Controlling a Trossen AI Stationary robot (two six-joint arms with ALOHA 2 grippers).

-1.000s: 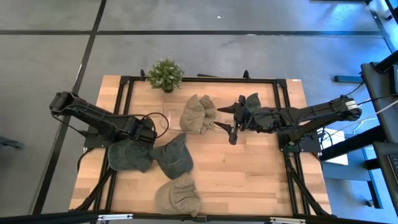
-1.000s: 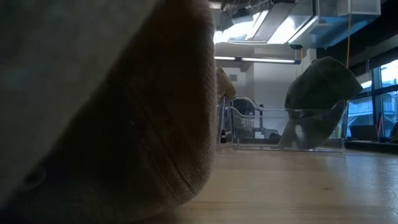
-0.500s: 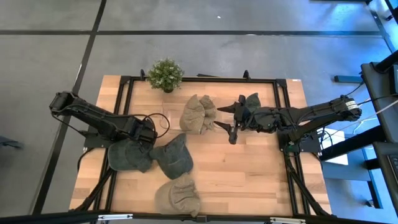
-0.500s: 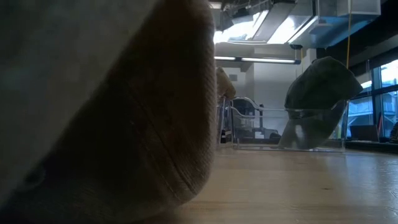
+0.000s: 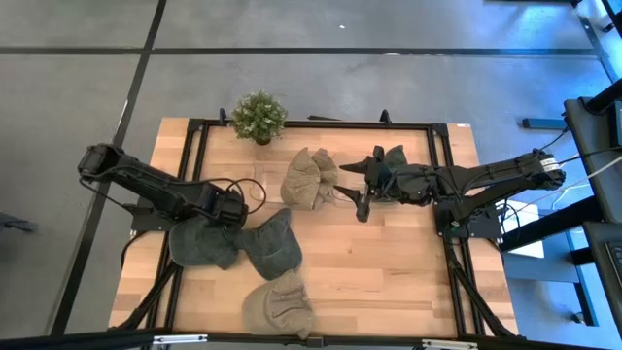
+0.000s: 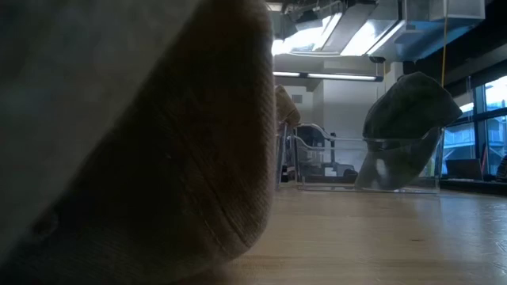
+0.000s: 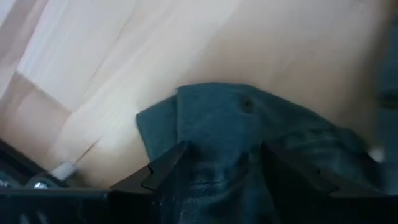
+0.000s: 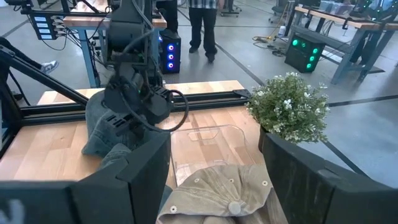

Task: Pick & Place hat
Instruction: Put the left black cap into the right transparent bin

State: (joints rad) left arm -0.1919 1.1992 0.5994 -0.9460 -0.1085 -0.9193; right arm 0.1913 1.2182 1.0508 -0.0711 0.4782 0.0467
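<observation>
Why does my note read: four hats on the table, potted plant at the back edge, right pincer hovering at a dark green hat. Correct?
Not quite. The right pincer hovers at the tan hat, not a dark green one; the high view shows it. The dark green hats lie by the left pincer. The plant stands as noted.

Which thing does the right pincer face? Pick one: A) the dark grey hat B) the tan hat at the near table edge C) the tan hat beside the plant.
C: the right pincer, open, points at the tan hat near the plant.
</observation>
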